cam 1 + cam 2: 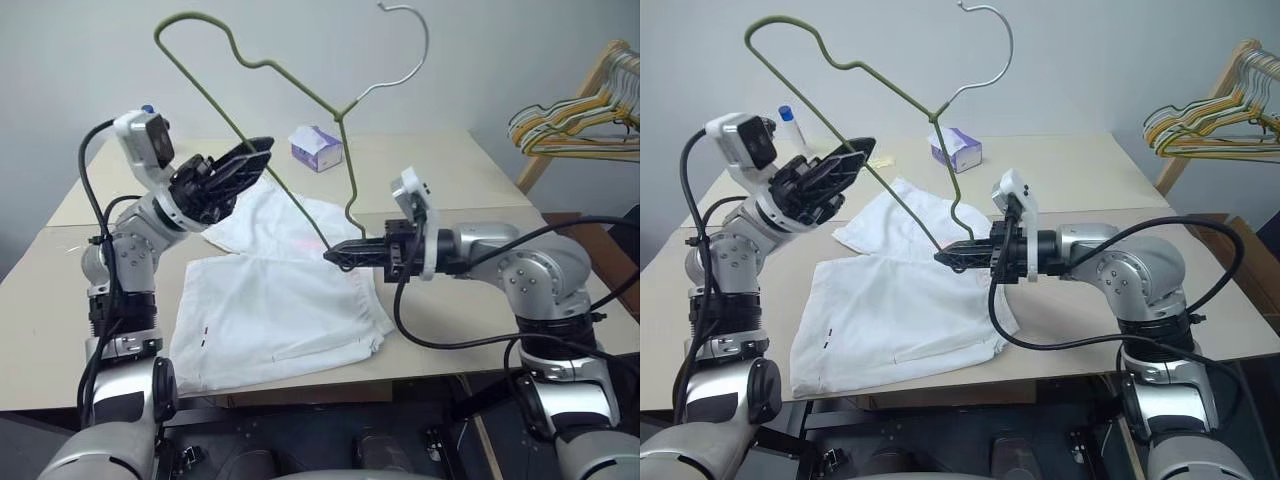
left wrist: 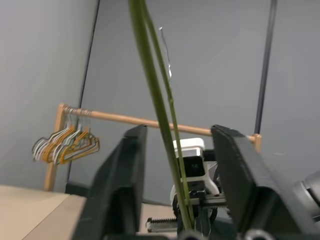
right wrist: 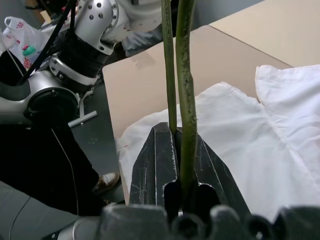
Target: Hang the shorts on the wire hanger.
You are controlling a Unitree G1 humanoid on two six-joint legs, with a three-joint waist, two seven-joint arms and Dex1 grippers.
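The left gripper's [image 1: 240, 163] fingers [image 2: 120, 185] stand apart, with the hanger's [image 1: 262, 64] wire passing through the gap between them; no finger can be seen pressing on it. This gripper is raised over the left side of the table [image 1: 520, 330] and points up and to the right, above the shorts [image 1: 270, 310].

The shorts lie flat on the table between the two arms. One part is spread toward the near edge with a small dark mark near its left hem. The other part lies further back, under the left gripper.

The hanger is held up off the table, tilted, its green shoulder loop high on the left and its grey hook [image 1: 408, 45] uppermost toward the right. Its long straight wire slopes down from the loop, past the left gripper, to the right gripper [image 1: 342, 255].

The right gripper's fingers [image 3: 165, 165] are closed on the hanger's lower corner, where two wire runs meet. It points left, roughly level, just above the right part of the shorts.

Behind the hanger, a small tissue box [image 1: 316, 148] sits on the far table. At far right, a bunch of hangers [image 1: 580, 120] hangs on a wooden rack [image 1: 590, 75].
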